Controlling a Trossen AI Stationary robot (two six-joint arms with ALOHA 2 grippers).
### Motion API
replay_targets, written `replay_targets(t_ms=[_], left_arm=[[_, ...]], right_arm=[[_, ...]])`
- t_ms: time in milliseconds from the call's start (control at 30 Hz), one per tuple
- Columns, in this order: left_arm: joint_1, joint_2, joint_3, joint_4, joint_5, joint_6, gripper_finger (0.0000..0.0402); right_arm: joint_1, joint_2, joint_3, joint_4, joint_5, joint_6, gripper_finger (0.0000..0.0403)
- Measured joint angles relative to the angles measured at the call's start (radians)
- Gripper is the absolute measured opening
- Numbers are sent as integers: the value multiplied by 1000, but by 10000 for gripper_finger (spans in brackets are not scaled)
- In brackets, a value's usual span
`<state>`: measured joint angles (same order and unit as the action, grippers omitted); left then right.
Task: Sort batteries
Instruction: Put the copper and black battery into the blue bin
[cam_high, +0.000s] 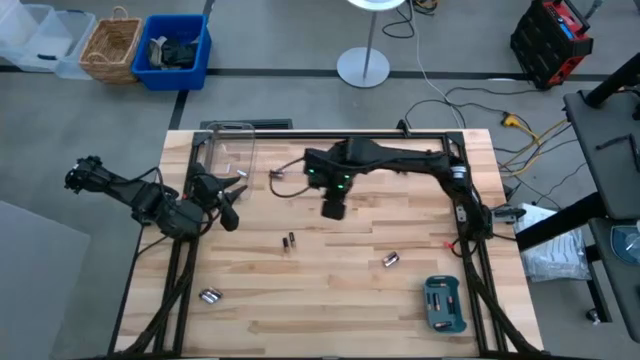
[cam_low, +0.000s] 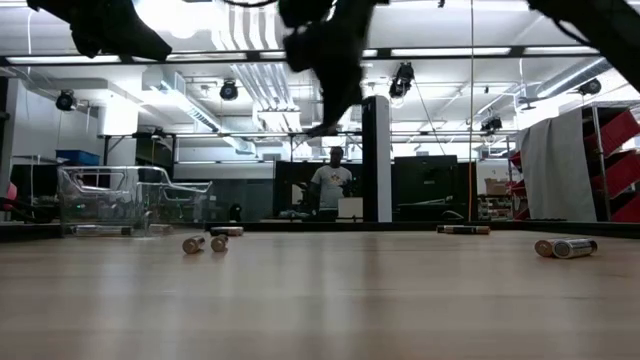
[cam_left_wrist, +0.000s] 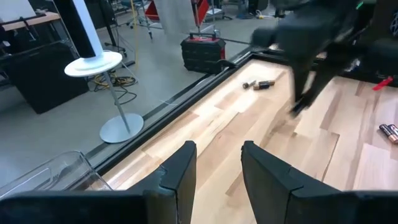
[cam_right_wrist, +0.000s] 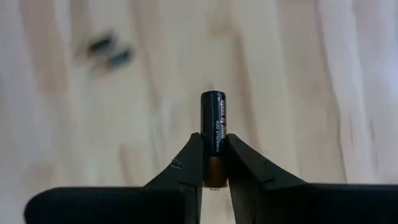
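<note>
Over pale plank-wood table (cam_high: 330, 300): clear plastic box (cam_high: 232, 150) far left, teal tray (cam_high: 445, 303) near right. Right gripper (cam_right_wrist: 214, 158) clamped on smooth black-copper cylindrical battery (cam_right_wrist: 213, 134), mid-table, raised. Left gripper (cam_left_wrist: 214, 165) empty, fingers parted, beside box.

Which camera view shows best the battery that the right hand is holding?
The right wrist view: the battery fills the centre, clamped between the right hand. The high and low views show only that arm; the left wrist view shows it blurred.

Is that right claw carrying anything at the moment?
Yes, the right wrist view shows the right claw shut on a single dark battery, pinched between its two fingers above the wooden table.
</note>
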<state>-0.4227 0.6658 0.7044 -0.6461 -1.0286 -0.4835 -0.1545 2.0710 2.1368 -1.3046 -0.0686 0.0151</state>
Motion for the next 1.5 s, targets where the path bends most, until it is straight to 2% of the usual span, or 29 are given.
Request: replay_targets(t_ms=[233, 400, 600, 767, 900, 1100, 1300, 1500], left_arm=[[0, 1, 0, 2, 0, 1, 109], [0, 1, 9, 7, 0, 5, 109], [0, 5, 21, 26, 0, 4, 109], [0, 9, 21, 35, 0, 4, 109], [0, 14, 21, 35, -1, 2, 109], [0, 48, 21, 35, 0, -44, 109], [0, 88, 20, 56, 0, -52, 109], [0, 125, 19, 74, 4, -53, 109]], right_arm=[[117, -153, -50, -259, -22, 160, 39], [253, -279, -164, -266, -42, 337, 42], [438, -459, -386, -265, -49, 625, 38], [589, -604, -599, -265, -50, 931, 41], [705, -697, -755, -215, -102, 1179, 39], [857, -773, -944, 2, -165, 1441, 41], [948, -757, -1067, 230, -187, 1566, 40], [969, -694, -1131, 261, -252, 1600, 41]])
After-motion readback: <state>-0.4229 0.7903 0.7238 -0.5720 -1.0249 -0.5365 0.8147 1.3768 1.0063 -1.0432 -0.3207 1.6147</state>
